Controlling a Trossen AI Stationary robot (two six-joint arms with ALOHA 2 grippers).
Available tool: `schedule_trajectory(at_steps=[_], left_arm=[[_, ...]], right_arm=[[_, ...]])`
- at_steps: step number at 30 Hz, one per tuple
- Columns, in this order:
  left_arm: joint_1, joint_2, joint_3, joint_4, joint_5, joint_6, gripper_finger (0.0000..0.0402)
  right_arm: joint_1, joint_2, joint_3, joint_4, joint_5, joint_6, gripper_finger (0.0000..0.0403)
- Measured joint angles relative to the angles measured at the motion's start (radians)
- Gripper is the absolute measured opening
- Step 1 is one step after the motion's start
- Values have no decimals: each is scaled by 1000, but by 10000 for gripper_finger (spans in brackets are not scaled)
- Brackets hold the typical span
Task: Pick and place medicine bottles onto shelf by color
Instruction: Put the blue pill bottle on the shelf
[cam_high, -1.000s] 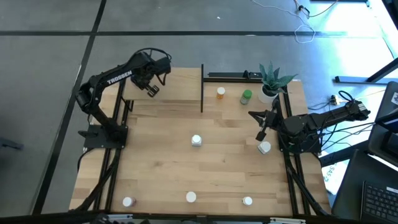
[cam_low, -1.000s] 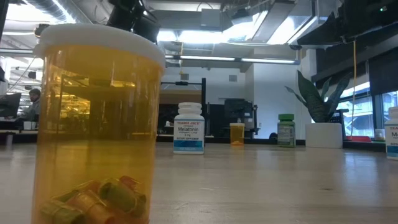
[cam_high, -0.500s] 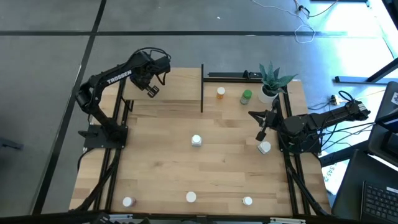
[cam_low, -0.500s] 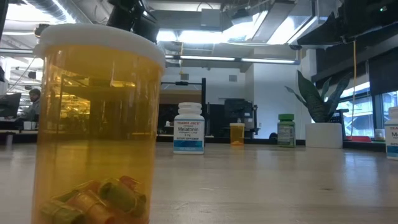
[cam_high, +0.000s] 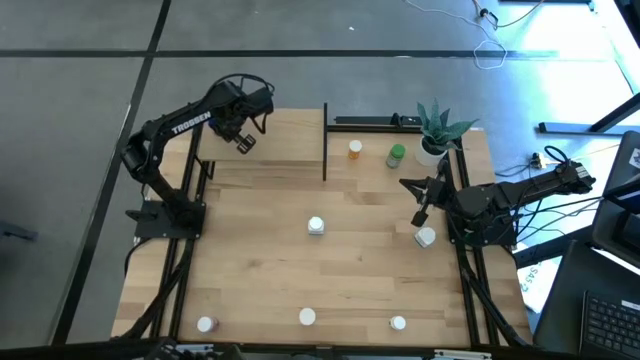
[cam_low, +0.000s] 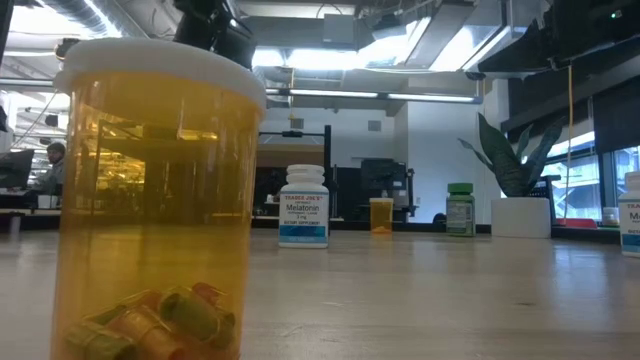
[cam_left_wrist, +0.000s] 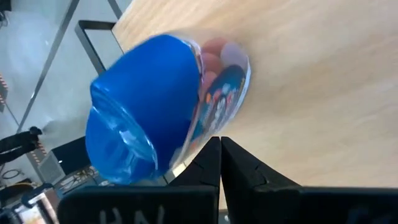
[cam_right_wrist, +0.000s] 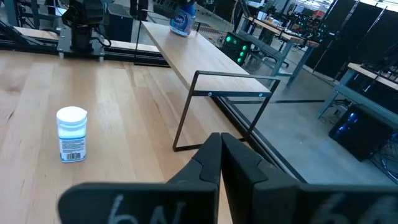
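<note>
**Blue bottle on the shelf, the rest spread over the table**

In the high view, we see the left gripper (cam_high: 244, 143) at the upper left of the frame, poised over the shelf (cam_high: 290, 140), a raised wooden strip along the table's far edge. The right gripper (cam_high: 420, 215) sits at the right of the frame, high above the table, near a white bottle (cam_high: 425, 237) in the picture. Another white-capped bottle (cam_high: 316, 225) stands mid-table, three more line the bottom edge (cam_high: 306, 317), and an orange bottle (cam_high: 355, 149) and a green bottle (cam_high: 396, 155) stand upper centre beside the potted plant (cam_high: 437, 130). We judge the scatter is the starting layout, with colours yet to be grouped on the shelf.

In the low view, a large amber bottle (cam_low: 160, 200) fills the left of the frame because it stands right at the lens; the Melatonin bottle (cam_low: 304, 206) stands at centre.

In the left wrist view, the left fingers (cam_left_wrist: 239, 171) are pressed together with nothing between them; a blue bottle (cam_left_wrist: 165, 106) fills the frame's left just beyond them, seemingly resting on the shelf board, though we cannot tell whether it touches the fingers.

In the right wrist view, the right gripper's fingers (cam_right_wrist: 202, 165) are likewise closed and empty. The blue bottle shows small at the top of the frame, on the shelf.
</note>
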Motion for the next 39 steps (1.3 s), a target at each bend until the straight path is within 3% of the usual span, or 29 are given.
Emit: schedule_trajectory(at_steps=[25,33,39], left_arm=[[35,0,0,65,-36,26,0],[62,0,0,74,-37,51,0],[75,0,0,75,-38,55,0]], right_arm=[[-1,0,0,-1,1,-9,14],[-1,0,0,-1,89,-17,14],[-1,0,0,-1,96,-31,14]])
